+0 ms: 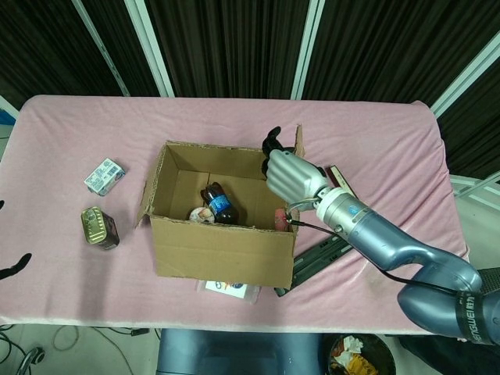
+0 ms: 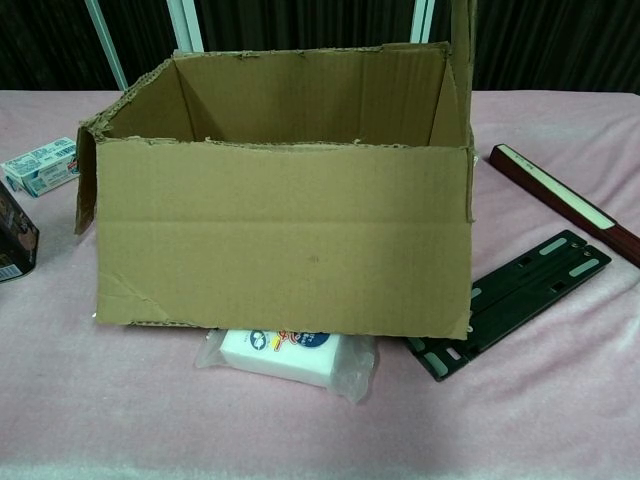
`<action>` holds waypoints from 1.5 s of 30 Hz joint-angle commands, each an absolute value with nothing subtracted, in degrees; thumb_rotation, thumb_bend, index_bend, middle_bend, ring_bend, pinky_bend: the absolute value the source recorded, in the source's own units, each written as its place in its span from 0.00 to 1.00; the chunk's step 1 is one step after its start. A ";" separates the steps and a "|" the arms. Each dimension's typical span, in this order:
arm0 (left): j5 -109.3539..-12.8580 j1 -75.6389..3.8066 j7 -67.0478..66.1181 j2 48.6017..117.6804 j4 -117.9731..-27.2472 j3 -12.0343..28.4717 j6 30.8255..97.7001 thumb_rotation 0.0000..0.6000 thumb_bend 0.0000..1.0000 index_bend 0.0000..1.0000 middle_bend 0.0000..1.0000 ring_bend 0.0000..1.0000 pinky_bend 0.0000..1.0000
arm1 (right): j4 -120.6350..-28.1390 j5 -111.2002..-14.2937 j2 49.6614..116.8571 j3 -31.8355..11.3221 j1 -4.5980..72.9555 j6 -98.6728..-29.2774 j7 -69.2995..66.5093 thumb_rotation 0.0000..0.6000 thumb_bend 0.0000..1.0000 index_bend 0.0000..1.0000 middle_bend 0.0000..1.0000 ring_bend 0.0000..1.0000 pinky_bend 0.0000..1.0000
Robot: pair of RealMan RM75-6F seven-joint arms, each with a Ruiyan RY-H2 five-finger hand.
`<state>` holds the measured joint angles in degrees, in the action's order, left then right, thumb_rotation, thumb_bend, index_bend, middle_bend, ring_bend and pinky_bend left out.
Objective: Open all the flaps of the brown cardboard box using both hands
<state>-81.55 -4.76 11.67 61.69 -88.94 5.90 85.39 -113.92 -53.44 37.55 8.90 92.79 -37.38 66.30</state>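
Right hand (image 1: 291,175) sits at the box's 3 o'clock edge in my head view, its fingers curled over the top of the right flap (image 1: 298,141) with the dark fingertips on the flap's inner face, so I read it as gripping that flap. That flap stands nearly upright. My chest view shows only the flap's lower part at 1 o'clock, running out of the top of the picture, and no hand.

Left hand (image 1: 14,266): only dark fingertips show at the 9 o'clock edge of the head view, so I cannot tell how it is set.

I see the brown cardboard box (image 1: 222,247) in the middle of the pink table (image 1: 375,141), top open. Its left flap (image 1: 145,201) hangs outward and down at the box's 9 o'clock side. Inside lies a dark bottle (image 1: 219,201) with a blue label.

A white packet (image 2: 288,350) pokes out from under the box's near edge at 6 o'clock. A black bracket (image 2: 512,298) lies just beside the box at 4 o'clock, with a long dark red bar (image 2: 563,200) at 3 o'clock. A small white carton (image 1: 104,176) and a tin can (image 1: 99,227) lie well apart from the box at 9 o'clock.
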 commanded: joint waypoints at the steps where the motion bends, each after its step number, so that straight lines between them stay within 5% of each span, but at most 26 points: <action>1: -81.55 -4.76 11.67 61.70 -88.96 5.92 85.40 1.00 0.18 0.00 0.00 0.00 0.00 | -115.13 -54.10 35.37 9.06 91.64 -36.11 66.42 1.00 0.22 0.22 0.42 0.20 0.24; 20: -81.96 -4.65 10.37 62.04 -88.60 5.86 85.92 1.00 0.18 0.00 0.00 0.00 0.00 | -121.00 -60.84 22.43 9.54 78.44 -37.37 65.68 1.00 0.22 0.22 0.40 0.19 0.24; 27: -82.47 -4.47 9.04 62.18 -88.31 5.65 86.53 1.00 0.18 0.00 0.00 0.00 0.00 | -122.69 -63.86 21.68 9.78 65.47 -47.94 61.88 1.00 0.22 0.20 0.37 0.17 0.24; 34: -83.42 -4.15 6.94 62.42 -87.73 5.44 87.85 1.00 0.18 0.00 0.00 0.00 0.00 | -121.29 -66.99 27.52 10.15 49.89 -64.01 55.24 1.00 0.22 0.13 0.33 0.15 0.24; 38: -84.51 -3.75 3.48 61.98 -87.62 4.65 88.59 1.00 0.17 0.00 0.00 0.00 0.00 | -119.79 -67.79 35.58 8.78 39.87 -75.76 46.40 1.00 0.22 0.01 0.18 0.07 0.23; 45: -86.41 -2.46 -3.15 60.86 -89.44 3.10 90.44 1.00 0.13 0.00 0.00 0.00 0.00 | -114.47 -69.31 49.96 8.41 25.56 -87.34 33.19 0.90 0.21 0.00 0.00 0.00 0.23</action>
